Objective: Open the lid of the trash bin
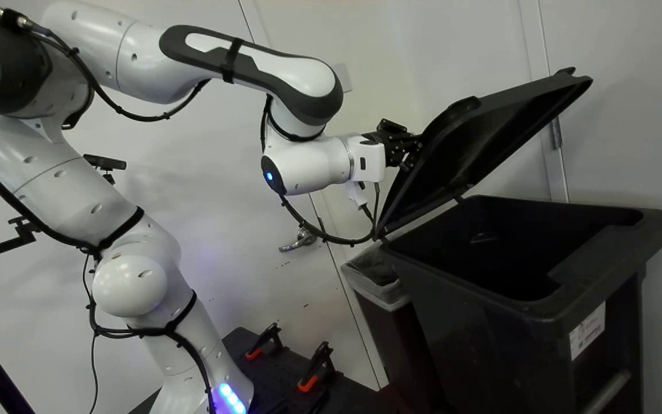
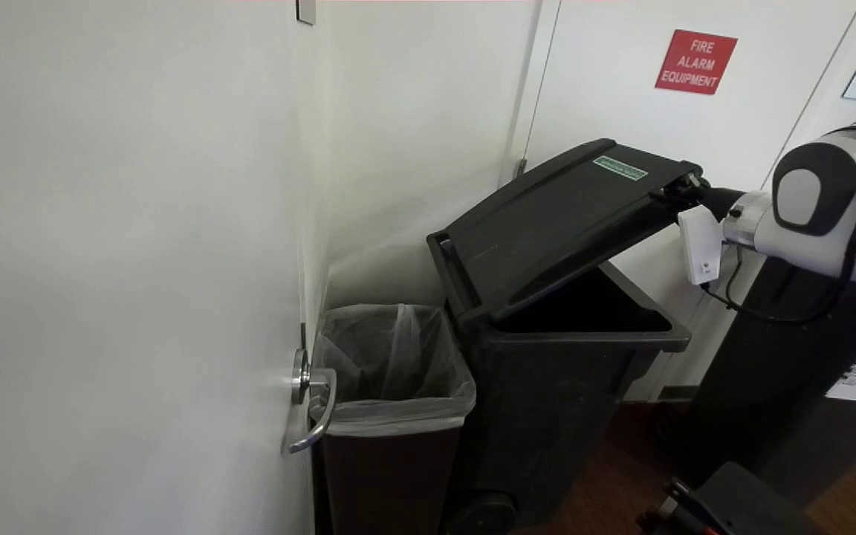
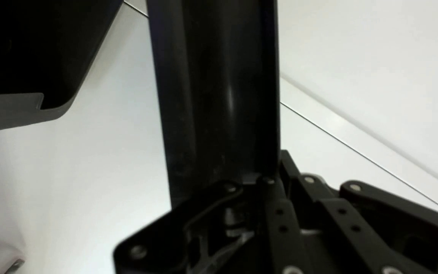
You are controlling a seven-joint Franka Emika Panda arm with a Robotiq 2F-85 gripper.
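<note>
Black plastic, a flat rimmed lid (image 1: 483, 144) is slanting half-open over its boxy dark wheelie bin (image 1: 497, 339) in both exterior views; in the wrist view, a black jointed gripper (image 3: 278, 172) is pinching the lid's edge, presumably to stop it dropping.

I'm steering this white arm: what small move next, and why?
Probably raise the black jointed gripper slightly, since it grips the edge of the flat rectangular black plastic lid, which slopes only partway open over the boxy black plastic bin.
</note>
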